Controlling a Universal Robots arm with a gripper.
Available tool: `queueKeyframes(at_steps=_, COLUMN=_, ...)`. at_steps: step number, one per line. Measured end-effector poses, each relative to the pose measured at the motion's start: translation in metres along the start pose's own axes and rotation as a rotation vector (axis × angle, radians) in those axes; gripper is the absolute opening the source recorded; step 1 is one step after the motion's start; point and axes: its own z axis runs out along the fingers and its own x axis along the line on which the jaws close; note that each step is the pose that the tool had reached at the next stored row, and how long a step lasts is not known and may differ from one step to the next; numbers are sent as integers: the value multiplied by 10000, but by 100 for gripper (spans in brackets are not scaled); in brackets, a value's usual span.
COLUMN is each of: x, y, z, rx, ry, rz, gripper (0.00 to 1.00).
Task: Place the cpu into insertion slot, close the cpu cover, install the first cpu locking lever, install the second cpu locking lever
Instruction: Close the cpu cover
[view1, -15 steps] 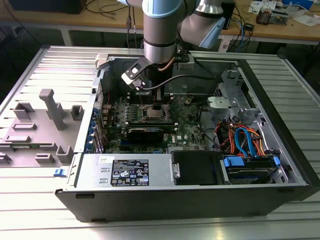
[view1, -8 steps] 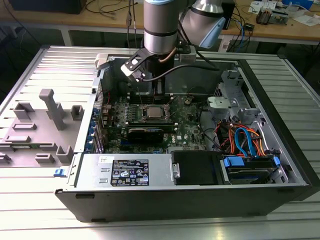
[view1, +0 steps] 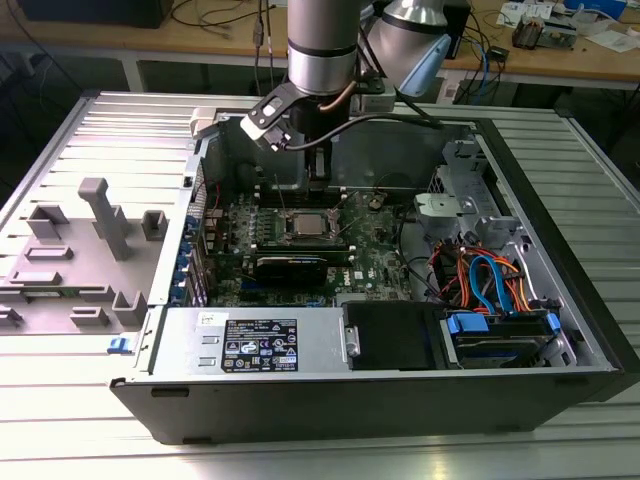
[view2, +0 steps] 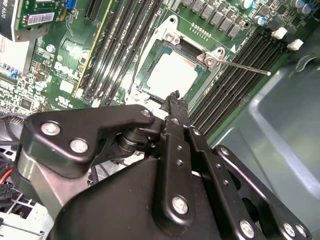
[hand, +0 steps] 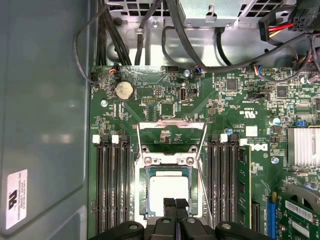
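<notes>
Green motherboard (hand: 150, 82) below; clenched, empty pincer (hand: 175, 204) hovers over the slotted cpu (hand: 169, 187); pressing down might tilt it, bending pins.

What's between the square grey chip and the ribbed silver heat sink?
In the first wrist view, black memory slots and a green memory card lie between the square grey chip and the ribbed silver heat sink.

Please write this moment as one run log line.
cpu: in insertion slot | cpu cover: appears raised | gripper: shut, at cpu edge
</notes>
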Motion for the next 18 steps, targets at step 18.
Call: queueKeyframes(at_steps=18, x=-3, y=4, z=-115, rx=1, ry=-3, rz=1, gripper=11)
